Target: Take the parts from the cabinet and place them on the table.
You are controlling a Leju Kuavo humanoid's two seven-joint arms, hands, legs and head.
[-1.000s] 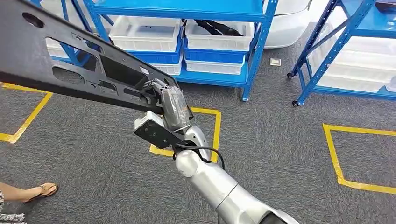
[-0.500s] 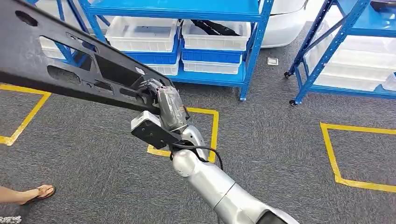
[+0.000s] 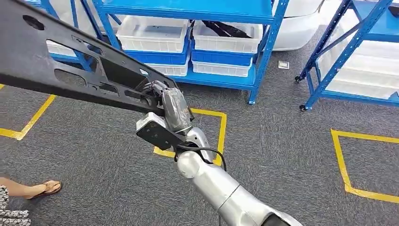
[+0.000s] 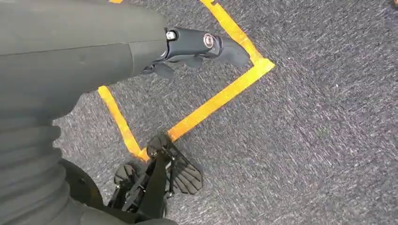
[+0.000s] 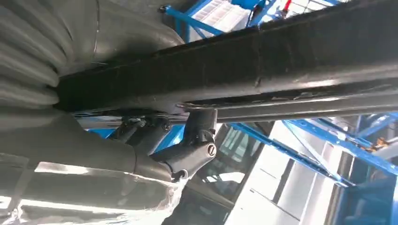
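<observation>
Fingers [image 5: 197, 140] of right hand [image 3: 162, 101] grip black panel [image 3: 56, 61].

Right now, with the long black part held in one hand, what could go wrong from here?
The right hand grips the long black panel near one end, so the overhanging length could lever loose or twist in the grip. The panel's far end passes close to the blue shelving and could strike it. A person's sandalled foot is nearby.
</observation>
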